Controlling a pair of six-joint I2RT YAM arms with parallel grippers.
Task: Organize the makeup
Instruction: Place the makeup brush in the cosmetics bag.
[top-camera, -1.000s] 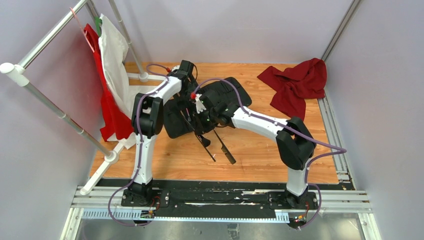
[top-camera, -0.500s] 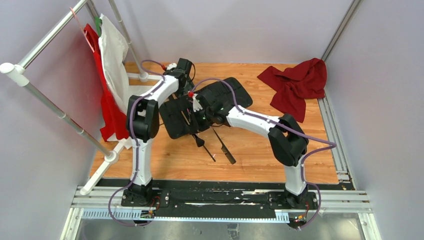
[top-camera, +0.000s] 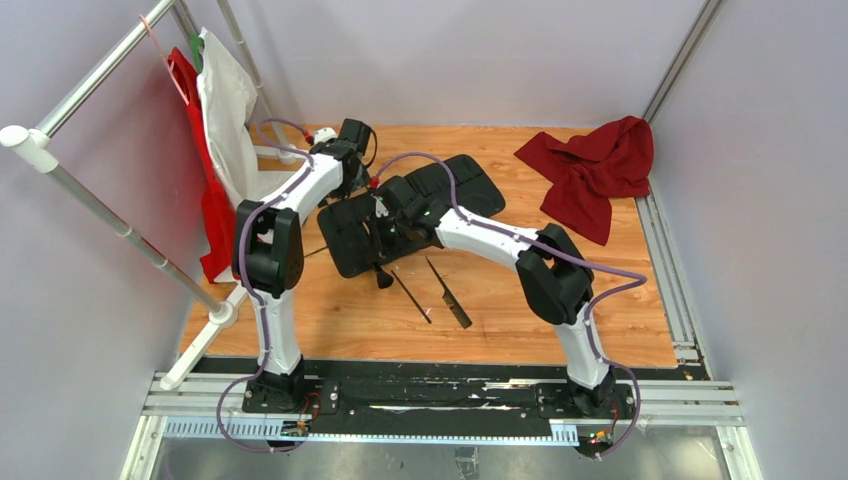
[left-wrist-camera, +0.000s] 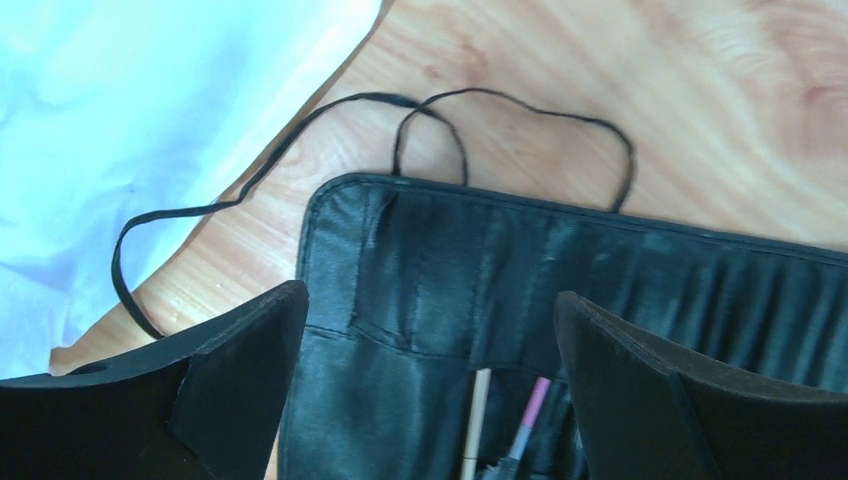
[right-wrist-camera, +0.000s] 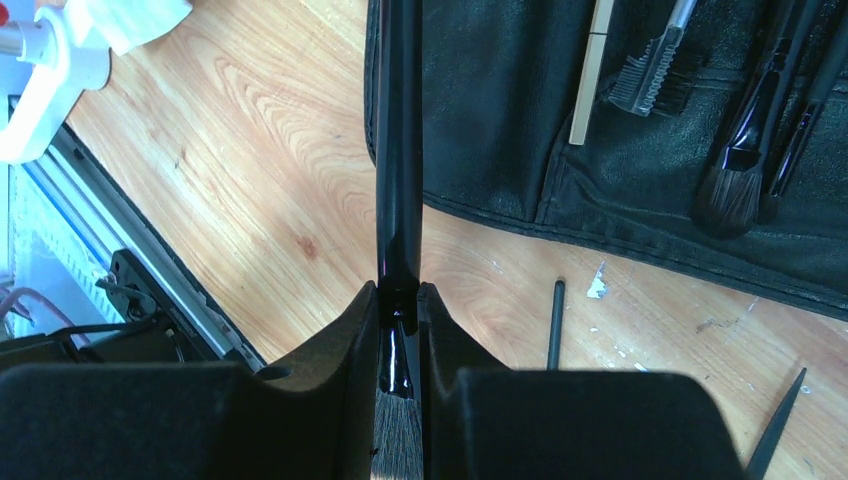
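Observation:
My right gripper (right-wrist-camera: 399, 295) is shut on a black makeup brush (right-wrist-camera: 398, 150), just above its grey bristles. The handle points out over the left edge of the black roll-up case (right-wrist-camera: 650, 120). From above, this brush (top-camera: 381, 262) hangs from the right gripper (top-camera: 386, 222) over the case (top-camera: 350, 245). Slotted in the case are a tan-handled stick (right-wrist-camera: 592, 75), a spoolie (right-wrist-camera: 655, 75) and black brushes (right-wrist-camera: 740, 170). A thin black brush (top-camera: 410, 295) and a comb (top-camera: 447, 293) lie loose on the wood. My left gripper (left-wrist-camera: 430, 340) hovers open and empty over the case's left end (left-wrist-camera: 480, 260).
The case's black tie cord (left-wrist-camera: 430, 110) loops on the wood beside a white cloth (left-wrist-camera: 150, 100). A metal rack (top-camera: 90, 80) with white and red garments (top-camera: 225, 120) stands at the left. A crumpled red cloth (top-camera: 595, 165) lies at the back right.
Both arms have swung to the left. The right gripper has carried the black brush leftward over the case, and the left gripper has drawn back toward the rack.

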